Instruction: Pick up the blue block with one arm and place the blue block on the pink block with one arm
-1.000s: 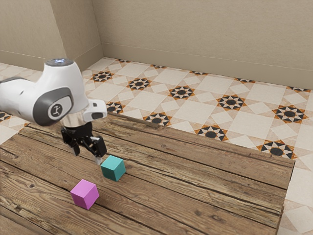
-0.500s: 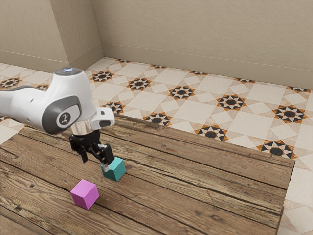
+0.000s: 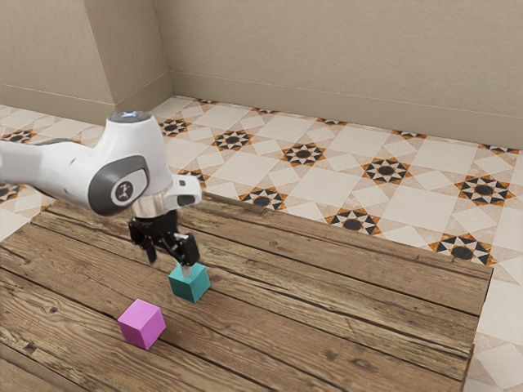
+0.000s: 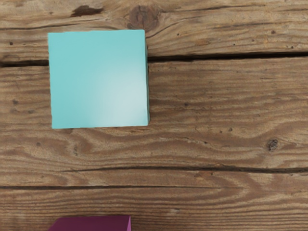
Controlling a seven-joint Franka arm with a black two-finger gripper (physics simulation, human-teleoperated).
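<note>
The blue block (image 3: 190,284), a teal cube, rests on the wooden table (image 3: 327,310). The pink block (image 3: 140,323) sits a short way in front of it, toward the exterior view's left. My gripper (image 3: 170,263) hovers just above the blue block's top, a little to the left of its middle. Its fingers are open and hold nothing. In the wrist view the blue block (image 4: 98,79) lies flat on the planks, and the pink block (image 4: 91,224) peeks in at the frame's edge, apart from it.
The wooden table ends at the exterior view's right and back, where a tiled floor (image 3: 384,171) lies beyond. Bare planks stretch to the right of both blocks. Beige walls (image 3: 327,49) stand far behind.
My arm has moved toward the exterior view's right and slightly down, bringing the open gripper from beside the blue block to just over it. Neither block has moved.
</note>
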